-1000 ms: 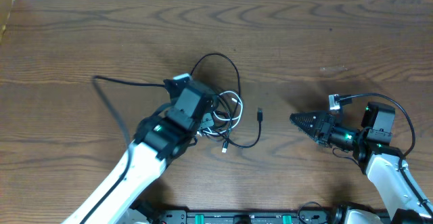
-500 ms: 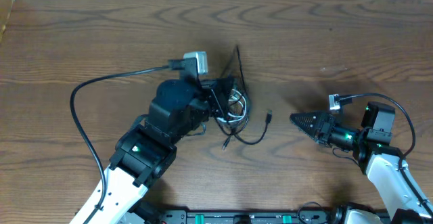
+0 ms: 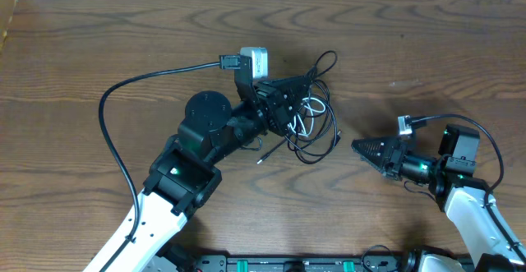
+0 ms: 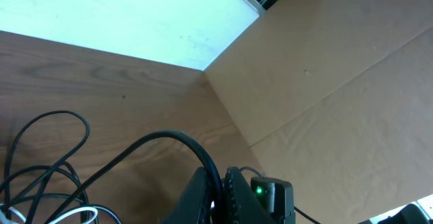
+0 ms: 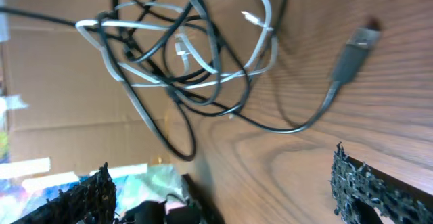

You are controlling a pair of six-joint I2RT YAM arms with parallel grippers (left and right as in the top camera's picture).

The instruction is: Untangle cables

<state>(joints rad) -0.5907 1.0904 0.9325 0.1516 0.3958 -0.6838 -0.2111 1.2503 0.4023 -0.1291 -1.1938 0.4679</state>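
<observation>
Dark wooden table filled the overhead view, with a pale strip along its far edge. On the left side, the left arm had swung and stretched out toward the middle over the last second, turning its wrist as it went. The left gripper was clamped tight on the cables. It had carried the knot up and to the right of where it lay before, so the bundle sat near the table's centre and looked partly lifted off the wood. In the move the black cable had thrown a loop out beyond the knot. The white cable remained wound through the black strands, as the right wrist view showed. A loose USB plug hung in the air just right of the knot. Farther right, the right gripper had not moved; its jaws stood wide apart with nothing between them, pointing at the bundle from close by. Judging by this, the tangle had been brought within the right arm's reach, but no strand was separated yet.
</observation>
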